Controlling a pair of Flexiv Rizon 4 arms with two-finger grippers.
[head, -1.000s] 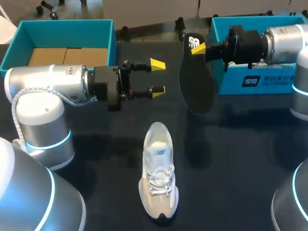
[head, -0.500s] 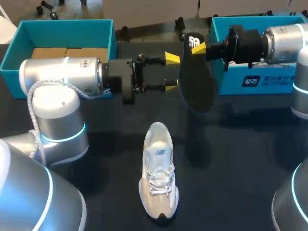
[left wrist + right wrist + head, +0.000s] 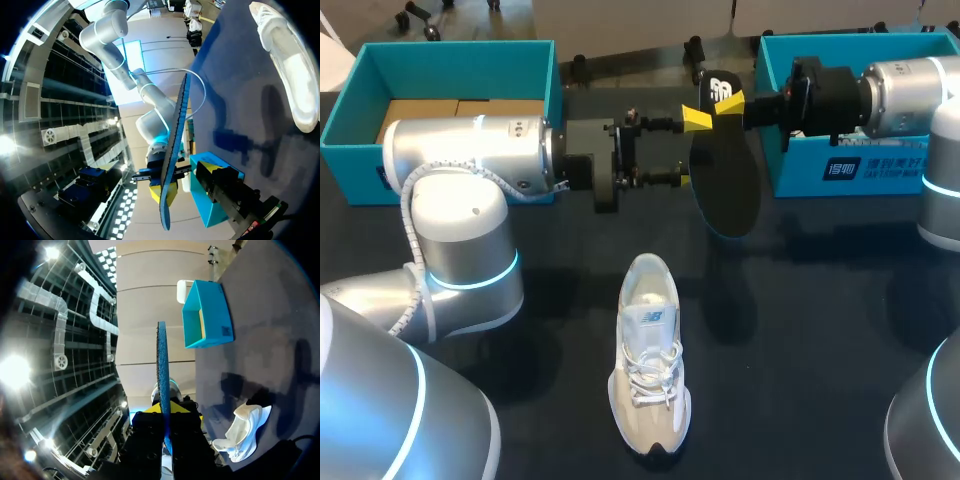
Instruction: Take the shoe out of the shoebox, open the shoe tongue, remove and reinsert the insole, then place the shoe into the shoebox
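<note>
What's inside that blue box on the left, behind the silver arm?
Brown cardboard lies on the floor of the blue box; nothing else shows. The left arm covers its near edge, so that part is hidden.

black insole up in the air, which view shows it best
Head view: the flat black foam insole shows its broad face, held at one end by the right gripper. Both wrist views catch it only edge-on, a thin strip.
</note>
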